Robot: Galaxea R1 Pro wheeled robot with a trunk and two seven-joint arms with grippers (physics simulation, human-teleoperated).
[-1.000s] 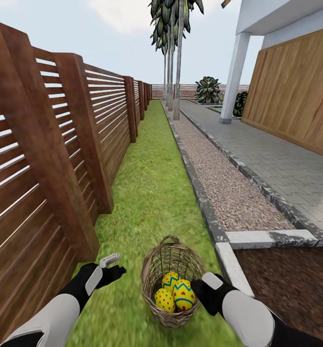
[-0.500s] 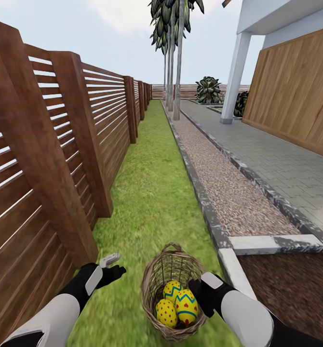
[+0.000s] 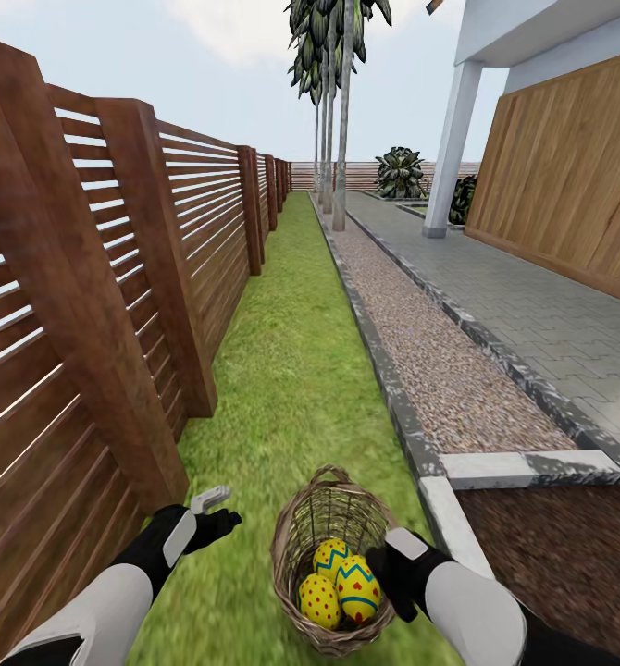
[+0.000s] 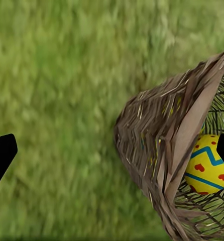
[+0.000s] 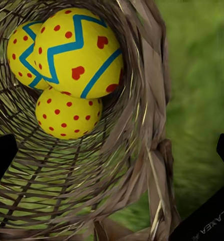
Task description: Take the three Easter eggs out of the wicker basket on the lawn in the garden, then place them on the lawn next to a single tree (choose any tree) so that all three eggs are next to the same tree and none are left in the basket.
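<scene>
The round brown open-weave wicker basket (image 3: 330, 560) sat on the strip of short green lawn (image 3: 287, 370) at six o'clock in the head view, its thin arched handle toward twelve. Inside it lay three yellow Easter eggs with red dots, two of them also with blue-green zigzag bands (image 3: 342, 583), bunched together and touching, toward the basket's five o'clock side. In the right wrist view the largest egg (image 5: 77, 52) rested against a dotted egg (image 5: 67, 113) and a third egg (image 5: 24, 57) behind it.

The right gripper (image 3: 393, 578) hung at the basket's three o'clock rim, just beside the eggs; its dark fingertips (image 5: 1, 158) stood far apart at the edges of its wrist view, the jaws wide and holding nothing. The left gripper (image 3: 213, 513) hovered over the grass at the basket's nine o'clock, near it and apart from it; two dark fingertips (image 4: 1, 155) showed at the edges of its wrist view, jaws wide and empty, with the basket's woven wall (image 4: 157, 145) ahead.

A brown slatted wooden fence (image 3: 116, 305) ran along the lawn at nine o'clock. A grey stone kerb (image 3: 384, 388), a pebble gravel strip (image 3: 440, 361) and grey paving (image 3: 551, 324) lay toward two o'clock. Tall mottled-grey tree trunks (image 3: 340, 157) stood far off at twelve o'clock.
</scene>
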